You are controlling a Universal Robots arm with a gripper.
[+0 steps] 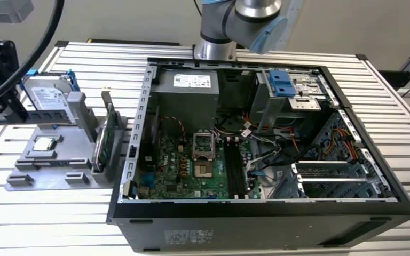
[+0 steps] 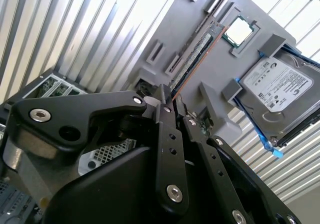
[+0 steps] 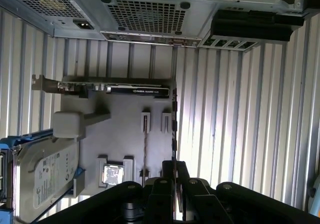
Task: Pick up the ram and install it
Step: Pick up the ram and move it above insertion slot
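Observation:
The ram point(image 2: 194, 58) is a thin green stick held in my gripper's fingers, out of its slot in the grey parts holder point(image 2: 165, 31), where the square silver processor point(image 2: 239, 30) sits. In the first wrist view the ram point(image 3: 145, 144) shows as a thin line over the holder point(image 3: 125, 129). My gripper point(image 2: 172, 100) hovers above the holder, with the ram sticking out from it. Its black fingers point(image 3: 170, 176) are shut on the ram. In the exterior view the black memory slots point(image 1: 234, 168) lie on the motherboard inside the open computer case point(image 1: 148, 106).
On the holder point(image 1: 20, 178) stand an upright graphics card with a metal bracket point(image 1: 107, 130) and a hard drive in a blue frame point(image 1: 45, 96). The arm's joint point(image 1: 244, 24) hangs behind the case. Loose cables point(image 1: 276, 141) and drive bays point(image 1: 290, 85) fill the case.

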